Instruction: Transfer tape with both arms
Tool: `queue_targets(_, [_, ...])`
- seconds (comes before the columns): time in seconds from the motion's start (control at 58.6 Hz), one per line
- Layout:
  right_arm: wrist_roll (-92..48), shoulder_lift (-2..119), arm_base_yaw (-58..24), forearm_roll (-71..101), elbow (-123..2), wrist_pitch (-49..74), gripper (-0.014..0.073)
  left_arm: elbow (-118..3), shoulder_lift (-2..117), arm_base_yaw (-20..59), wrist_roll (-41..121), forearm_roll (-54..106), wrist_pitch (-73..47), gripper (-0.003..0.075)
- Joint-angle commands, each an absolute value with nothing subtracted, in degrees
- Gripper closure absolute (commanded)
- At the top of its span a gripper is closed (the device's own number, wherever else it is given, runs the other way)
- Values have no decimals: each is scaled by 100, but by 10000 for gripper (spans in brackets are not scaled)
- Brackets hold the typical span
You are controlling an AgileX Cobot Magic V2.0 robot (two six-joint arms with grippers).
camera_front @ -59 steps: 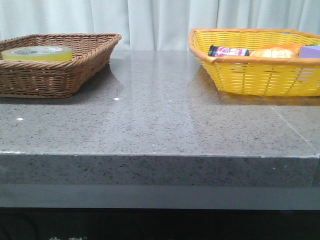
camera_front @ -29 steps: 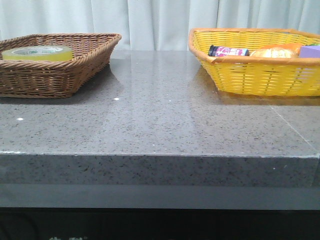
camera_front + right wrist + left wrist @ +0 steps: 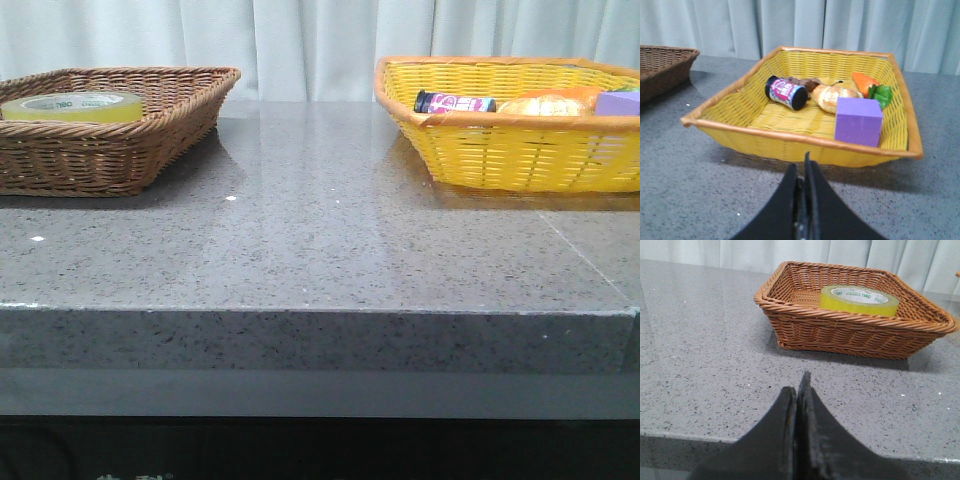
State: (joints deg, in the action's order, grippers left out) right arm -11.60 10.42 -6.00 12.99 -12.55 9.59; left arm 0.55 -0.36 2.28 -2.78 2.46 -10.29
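The yellow tape (image 3: 72, 106) lies flat in the brown wicker basket (image 3: 150, 130) at the table's back left; it also shows in the left wrist view (image 3: 859, 300), with its white core and green letters. My left gripper (image 3: 799, 385) is shut and empty, low over the table's near edge, well short of the brown basket (image 3: 840, 330). My right gripper (image 3: 802, 167) is shut and empty, just in front of the yellow basket (image 3: 790, 140). Neither gripper shows in the front view.
The yellow basket (image 3: 500, 150) at the back right holds a small dark bottle with a pink label (image 3: 786, 92), a bread roll (image 3: 832, 97), a purple cube (image 3: 858, 121) and a toy carrot (image 3: 867, 82). A curtain hangs behind the table.
The front view has shifted very slightly; the baskets and the tape keep their places.
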Motion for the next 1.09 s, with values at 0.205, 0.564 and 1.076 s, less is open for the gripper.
queue_targets(0.205, [-1029,60,-569,1169,-21,-56,714,266,-137,214,-325,290,-534,740])
queue_targets(0.564, [-1029,-209,-569,1200,6,391,714,266,-137,214,-325,290,-534,740])
queue_targets(1.076, [-1029,-209,-569,1200,6,391,714,266,-137,214,-325,290,-534,740])
